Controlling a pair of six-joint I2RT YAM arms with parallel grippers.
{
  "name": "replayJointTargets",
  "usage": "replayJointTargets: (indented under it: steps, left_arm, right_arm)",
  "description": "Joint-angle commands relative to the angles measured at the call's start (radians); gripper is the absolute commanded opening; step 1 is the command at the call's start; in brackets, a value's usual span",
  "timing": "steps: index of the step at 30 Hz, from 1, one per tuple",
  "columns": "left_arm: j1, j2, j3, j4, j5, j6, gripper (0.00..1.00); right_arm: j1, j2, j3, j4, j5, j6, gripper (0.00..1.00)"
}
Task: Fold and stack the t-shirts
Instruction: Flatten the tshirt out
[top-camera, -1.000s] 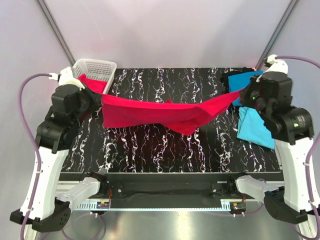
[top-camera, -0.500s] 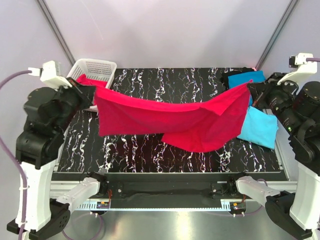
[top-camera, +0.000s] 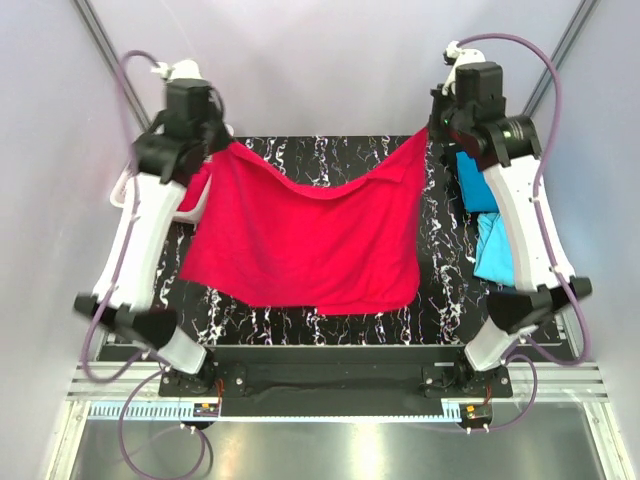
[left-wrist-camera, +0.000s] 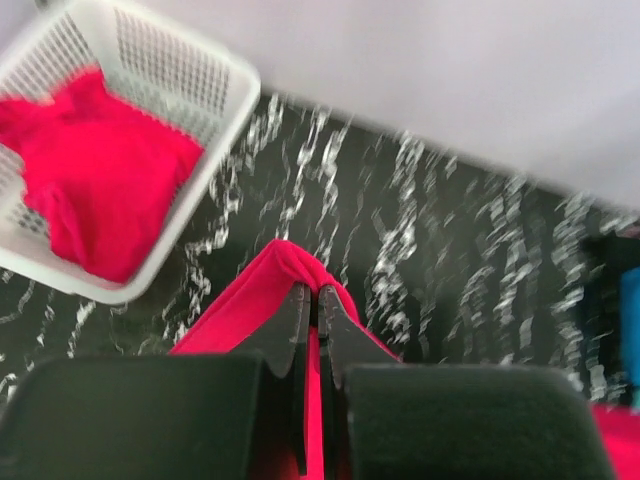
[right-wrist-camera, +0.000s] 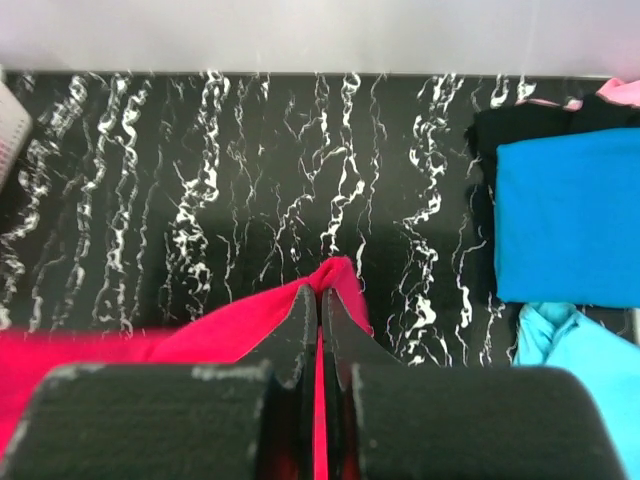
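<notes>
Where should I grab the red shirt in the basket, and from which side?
Probably pinch a raised wrinkle near the middle of the crumpled red shirt, coming straight down from above: the basket walls block any sideways approach.

White-shelled arms (top-camera: 140, 240), black joint housings (top-camera: 187, 108), looping purple cables (top-camera: 126, 100), black end effector fingers (left-wrist-camera: 285, 328)

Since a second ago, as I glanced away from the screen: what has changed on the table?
The left hand and right hand, both shut on corners of the red t-shirt, rose and swung forward, spreading it from a sagging band into a wide hanging sheet. Unchanged: both grips, the teal-blue t-shirt, the sky-blue t-shirt, the white basket.
</notes>
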Motion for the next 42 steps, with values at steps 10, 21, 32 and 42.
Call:
replayJointTargets:
  steps: [10, 21, 32, 42]
  left_arm:
    - [-0.002, -0.084, 0.067, -0.045, 0.065, 0.024, 0.0]
    - [-0.002, -0.509, -0.133, -0.055, 0.26, 0.078, 0.0]
    - [-0.002, -0.461, -0.188, -0.064, 0.163, 0.056, 0.0]
    - [-0.007, -0.02, -0.473, 0.163, -0.004, -0.241, 0.0]
  right_arm:
    - [-0.002, -0.155, 0.214, -0.052, 0.019, -0.03, 0.0]
    - [-0.002, -0.53, 0.068, -0.053, -0.027, -0.047, 0.0]
    - [-0.002, -0.542, -0.01, 0.063, -0.047, -0.056, 0.0]
    - [-0.002, -0.141, -0.55, 0.484, -0.065, 0.039, 0.0]
